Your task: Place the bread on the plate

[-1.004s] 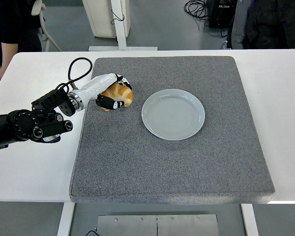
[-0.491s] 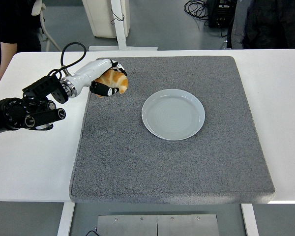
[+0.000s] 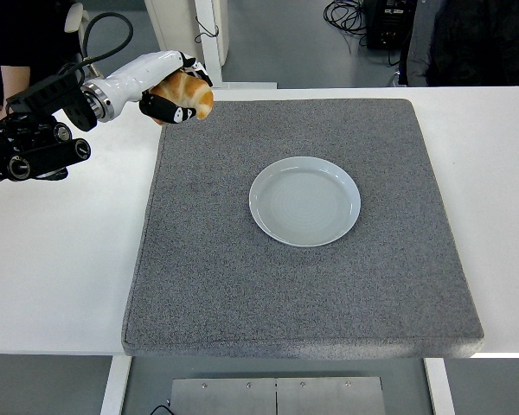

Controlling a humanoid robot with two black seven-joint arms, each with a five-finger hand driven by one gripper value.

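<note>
Bread, a golden-brown crusty roll (image 3: 187, 94), has come up off the grey felt-like mat (image 3: 303, 285) within the last second and now hangs in the air past the mat's 11 o'clock corner, clenched in the white-and-black five-fingered left hand (image 3: 166, 89). A second ago it lay on the mat at about 9 o'clock from the round pale grey-blue ceramic plate (image 3: 304, 201); it has since risen and drifted away from the plate. The pick looks done, and the carry over to the plate, which sits bare at the mat's centre, appears to be what remains.

Curled fingers (image 3: 175, 111) cover the roll's underside, so how securely it sits is hard to judge. The left forearm is cut off at the picture's left edge. No right arm shows. At 1 to 2 o'clock dark clothing of a person (image 3: 476, 43) is cropped by the top edge.
</note>
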